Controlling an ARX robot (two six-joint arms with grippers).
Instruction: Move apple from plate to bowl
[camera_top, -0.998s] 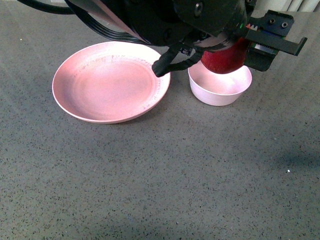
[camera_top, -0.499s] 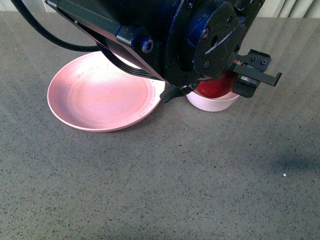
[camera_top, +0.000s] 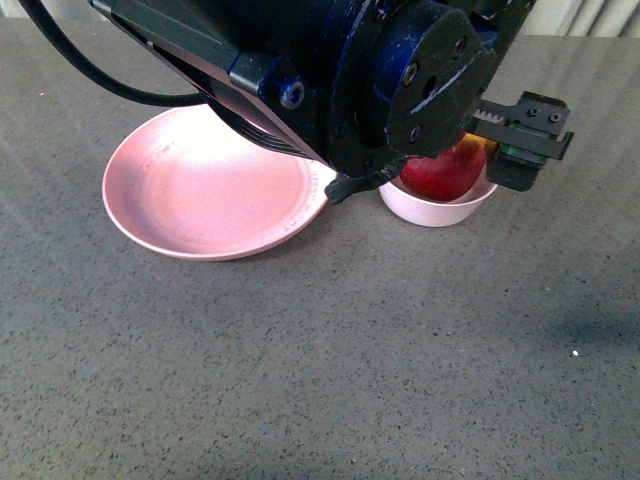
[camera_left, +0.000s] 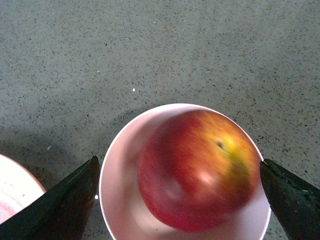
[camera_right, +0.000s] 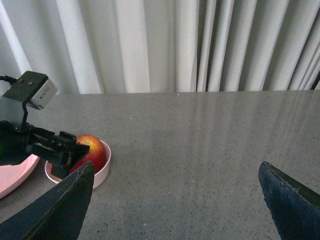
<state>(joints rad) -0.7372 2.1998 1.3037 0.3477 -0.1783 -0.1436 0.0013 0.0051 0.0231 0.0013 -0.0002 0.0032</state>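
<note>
— Red apple (camera_left: 197, 170) in the bowl (camera_top: 436, 211), do you see? It sits inside and fills the bowl almost to the rim.
— I see. And the plate (camera_top: 200, 190), just beside the bowl, is bare. So I judge the main part is done.
— What is left, you think?
— Only that the arm lifts away from the bowl, I suppose. The apple looks a little blurred, so maybe it is not fully settled.
— And the left gripper (camera_left: 178, 161)?
— Spread wide. One finger stands on each side of the bowl, near its rim. As far as I can tell, it squeezes nothing.
— The right gripper (camera_right: 176, 167)?
— Also spread wide and empty, well apart from the bowl, over the grey table (camera_right: 200, 150).
</note>
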